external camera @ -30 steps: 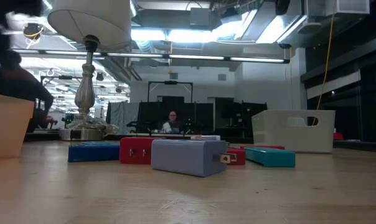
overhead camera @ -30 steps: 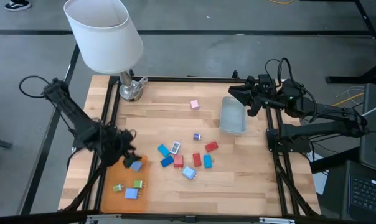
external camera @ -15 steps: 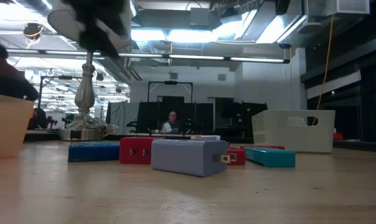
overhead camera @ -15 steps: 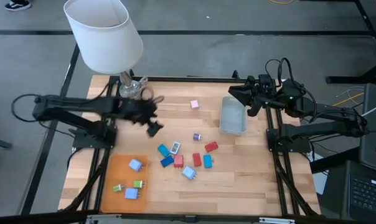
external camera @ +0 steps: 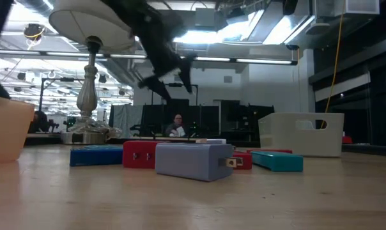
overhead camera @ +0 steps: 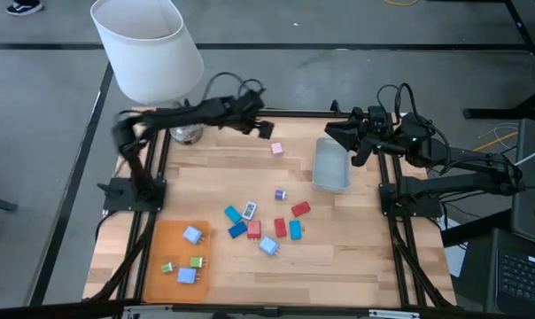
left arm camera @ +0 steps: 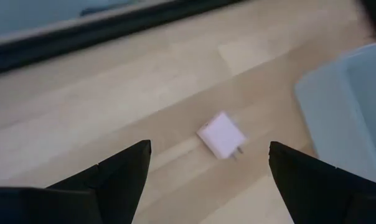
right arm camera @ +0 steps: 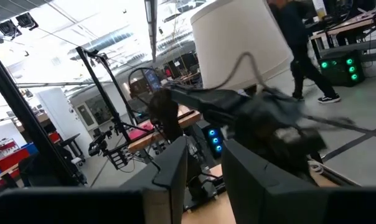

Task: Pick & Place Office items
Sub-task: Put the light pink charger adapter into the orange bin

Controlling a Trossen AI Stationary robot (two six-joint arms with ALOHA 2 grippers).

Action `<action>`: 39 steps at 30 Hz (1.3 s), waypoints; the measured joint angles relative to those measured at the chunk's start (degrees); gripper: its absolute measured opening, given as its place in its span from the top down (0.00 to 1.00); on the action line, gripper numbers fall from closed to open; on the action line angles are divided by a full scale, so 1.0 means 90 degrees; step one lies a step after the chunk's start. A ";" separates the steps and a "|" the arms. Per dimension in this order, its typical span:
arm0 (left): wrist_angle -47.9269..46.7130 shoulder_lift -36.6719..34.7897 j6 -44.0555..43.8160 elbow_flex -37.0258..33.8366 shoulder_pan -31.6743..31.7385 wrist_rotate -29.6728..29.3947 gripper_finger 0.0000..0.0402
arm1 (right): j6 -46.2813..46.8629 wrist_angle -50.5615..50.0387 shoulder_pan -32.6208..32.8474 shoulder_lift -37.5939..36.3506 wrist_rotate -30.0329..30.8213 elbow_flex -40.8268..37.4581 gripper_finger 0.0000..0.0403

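Note:
The office items are tiny blocky pieces. A pink one [overhead camera: 276, 149] [left arm camera: 221, 135] lies alone on the wood near the far edge. A cluster of blue, red and light blue ones [overhead camera: 263, 226] [external camera: 193, 160] lies mid-table, and several sit on the flat orange tray [overhead camera: 161, 244]. My left gripper [overhead camera: 266, 129] [left arm camera: 208, 155] [external camera: 170, 80] hangs open above the table just short of the pink piece, which shows ahead between its spread fingers. My right gripper [overhead camera: 331, 131] [right arm camera: 206, 174] waits part open and raised at the far right.
A translucent grey-blue bin [overhead camera: 331, 164] [left arm camera: 350, 106] stands right of the pink piece, close to my left gripper. A table lamp with a white shade [overhead camera: 148, 49] stands at the far left corner. A black frame [overhead camera: 250, 112] runs along the table's far edge. People show in the room beyond.
My left gripper has swept fast from over the orange tray at the near left toward the far edge and the right, ending above the pink piece, and it has turned on the way. It has stayed open. A light blue piece lies on the tray where it was.

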 joint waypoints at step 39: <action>-0.2280 0.4032 -0.2326 0.3995 -0.0237 0.1050 0.28 | -0.0589 0.0026 -0.0206 0.0000 -0.0799 0.0000 0.75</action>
